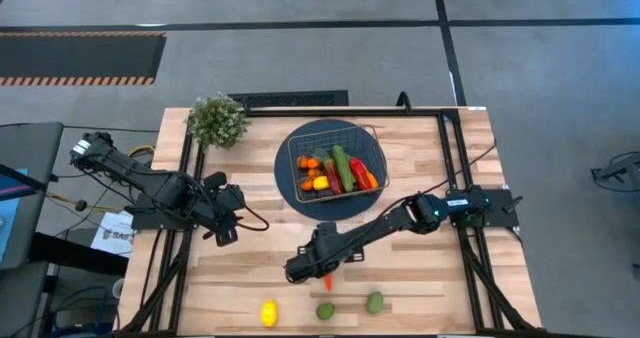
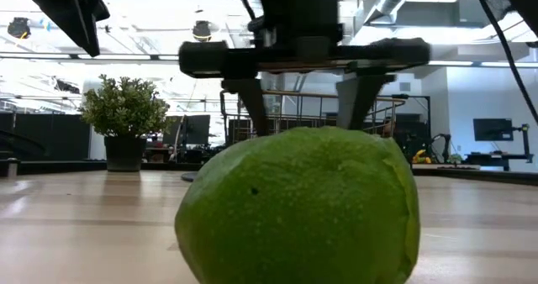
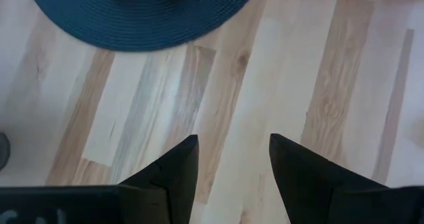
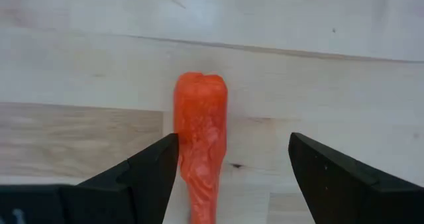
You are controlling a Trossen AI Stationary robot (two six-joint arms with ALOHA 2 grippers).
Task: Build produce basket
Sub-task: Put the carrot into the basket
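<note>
Now my right gripper (image 4: pixel 228 174) hovers low, jaws wide astride orange-red pepper (image 4: pixel 200 134) on table, ready to pinch. Basket (image 1: pixel 337 162) half-filled, sits on blue mat. Left gripper (image 3: pixel 232 164) waits, jaws part-open, empty.

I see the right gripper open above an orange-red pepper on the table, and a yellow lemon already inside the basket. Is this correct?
Not quite. The right gripper is open above the orange-red pepper, but the yellow lemon is not in the basket; it lies on the table near the front edge, as the high view shows.
</note>
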